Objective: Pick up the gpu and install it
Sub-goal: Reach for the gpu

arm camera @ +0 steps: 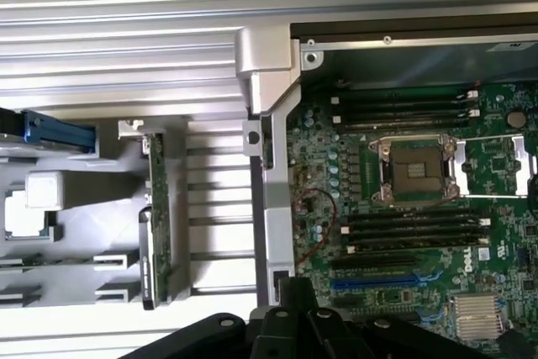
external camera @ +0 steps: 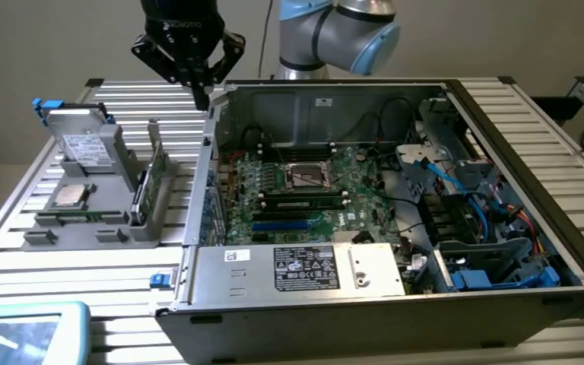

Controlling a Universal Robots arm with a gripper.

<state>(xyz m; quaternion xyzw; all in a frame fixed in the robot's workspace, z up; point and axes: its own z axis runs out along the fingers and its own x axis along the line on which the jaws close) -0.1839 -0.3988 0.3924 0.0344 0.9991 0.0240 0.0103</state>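
— Where's the gpu (external camera: 156, 173) right now?

— On the counter (external camera: 69, 266), standing on edge in the grey rack (external camera: 89, 228), just beside the open computer case (external camera: 303, 103), on the exterior view's left. Its green board faces the case (the silver drive with blue clips (external camera: 74, 133) stands in the same rack, farther from the case).

— And the hand (external camera: 203, 95)?

— Up high, well above the card, over the case's wall nearest the rack. Its fingers are pinched together to a point, gripping nothing.

— So the card isn't in?

— No. The motherboard (external camera: 303, 190) lies bare inside the case.
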